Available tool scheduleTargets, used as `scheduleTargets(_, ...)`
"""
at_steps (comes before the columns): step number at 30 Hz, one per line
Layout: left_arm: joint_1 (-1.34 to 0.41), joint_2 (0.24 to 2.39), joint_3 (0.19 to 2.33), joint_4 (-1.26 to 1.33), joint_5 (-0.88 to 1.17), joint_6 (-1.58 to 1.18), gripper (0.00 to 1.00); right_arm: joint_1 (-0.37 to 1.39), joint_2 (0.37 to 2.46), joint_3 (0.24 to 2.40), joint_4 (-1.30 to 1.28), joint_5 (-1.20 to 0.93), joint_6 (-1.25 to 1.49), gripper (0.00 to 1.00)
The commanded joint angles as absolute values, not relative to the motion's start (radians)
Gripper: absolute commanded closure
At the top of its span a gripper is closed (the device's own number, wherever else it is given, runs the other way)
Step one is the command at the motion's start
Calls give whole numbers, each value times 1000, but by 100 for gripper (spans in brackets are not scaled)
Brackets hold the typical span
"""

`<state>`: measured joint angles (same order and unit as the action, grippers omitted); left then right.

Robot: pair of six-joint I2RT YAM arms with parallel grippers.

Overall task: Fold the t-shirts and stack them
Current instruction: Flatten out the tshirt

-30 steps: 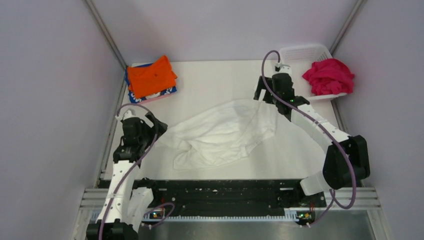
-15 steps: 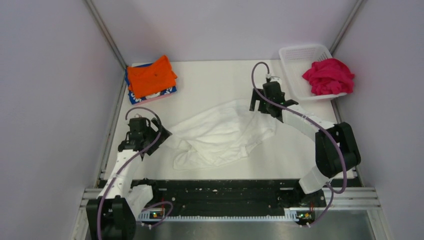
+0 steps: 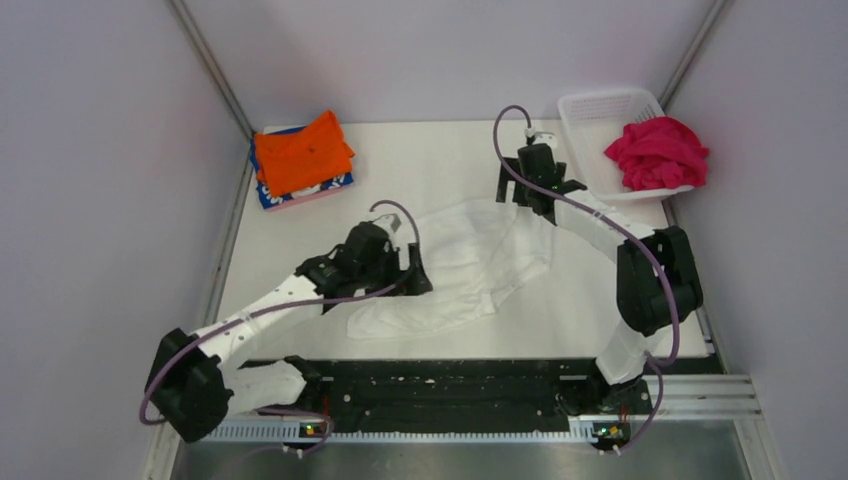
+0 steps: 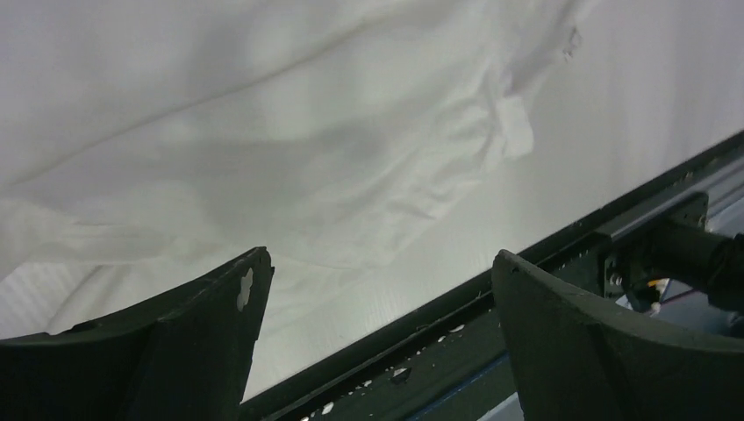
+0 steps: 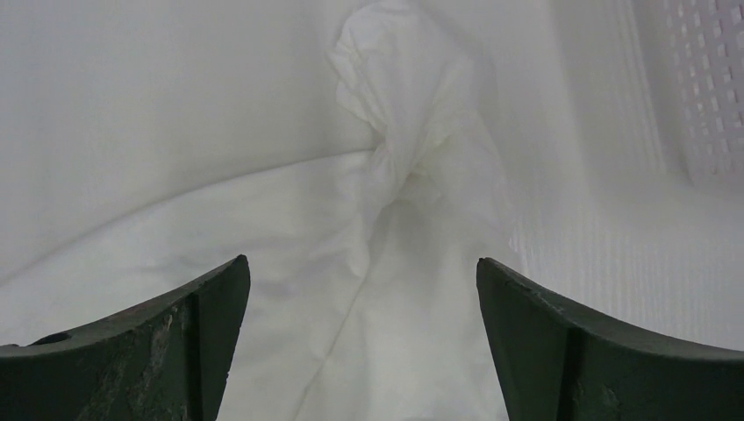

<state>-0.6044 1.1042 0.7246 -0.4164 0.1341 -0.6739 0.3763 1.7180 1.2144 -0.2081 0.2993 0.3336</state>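
Down at the near edge, the black rail [image 3: 450, 385] runs along in front of the white t-shirt [image 3: 470, 270], and that shirt is our marker for everything else. It lies rumpled and spread out mid-table [image 3: 430, 160], one long crumpled shape running from its near-left end up to its far-right end.

The left gripper [image 3: 415, 278] is reaching in over the shirt's near-left part. Jaws wide apart, nothing between them! From the left wrist camera the two dark fingers [image 4: 211, 342] frame wrinkled white cloth lying flat below, with a folded hem just ahead and the rail off to the shirt's near side. Whether the fingertips touch the fabric, I cannot tell.

Across the shirt now, at its far-right end, the right gripper [image 3: 528, 195] hangs over the cloth, jaws spread wide as well, gripping nothing. The right wrist view shows a twisted, bunched knot of the shirt straight ahead, centred between the fingers and beyond their tips.

Farther back, to the far left of the white shirt and well apart from it, the orange t-shirt [image 3: 300, 152] sits folded on top of the blue-patterned t-shirt [image 3: 266, 194]. To the far right of the white shirt stands the white mesh basket [image 3: 600, 105], near the right gripper, with the magenta t-shirt [image 3: 657, 152] heaped in it and spilling over its right rim.
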Motion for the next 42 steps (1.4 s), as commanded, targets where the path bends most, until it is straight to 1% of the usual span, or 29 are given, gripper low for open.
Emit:
scheduleTargets(1,-781,1268,861,-474,34,-575,1,359,1689,1221,-217,331,352,2)
scheduleTargets(3,-814,1360,920,-532,-23,-566,2,348,1647,1174,-211,317,388,2)
scheduleTargets(7,-836,1463,940,-548,-5,-556,7,342,1550,1048,-175,314,433,2)
scheduleTargets(12,-848,1528,937,-563,-5,-564,18,333,1458,921,-118,300,477,1)
scheduleTargets(15,-869,1548,936,-565,29,-567,22,327,1436,900,-117,304,480,1)
scheduleTargets(19,-886,1572,944,-591,10,-582,25,324,1428,892,-115,305,480,1)
scheduleTargets(20,-888,1579,947,-596,-29,-585,26,322,1429,891,-116,304,480,1)
scheduleTargets(27,-892,1617,971,-624,-96,-607,37,315,1424,878,-108,298,481,1)
scheduleTargets(33,-892,1623,982,-613,-110,-629,54,312,1422,873,-107,294,482,1)
scheduleTargets(37,-891,1610,986,-613,-132,-630,62,309,1417,871,-111,300,477,1)
scheduleTargets(40,-891,1610,988,-614,-136,-630,73,309,1410,868,-113,302,479,1)
scheduleTargets(42,-891,1614,988,-615,-135,-627,77,308,1404,865,-113,302,477,1)
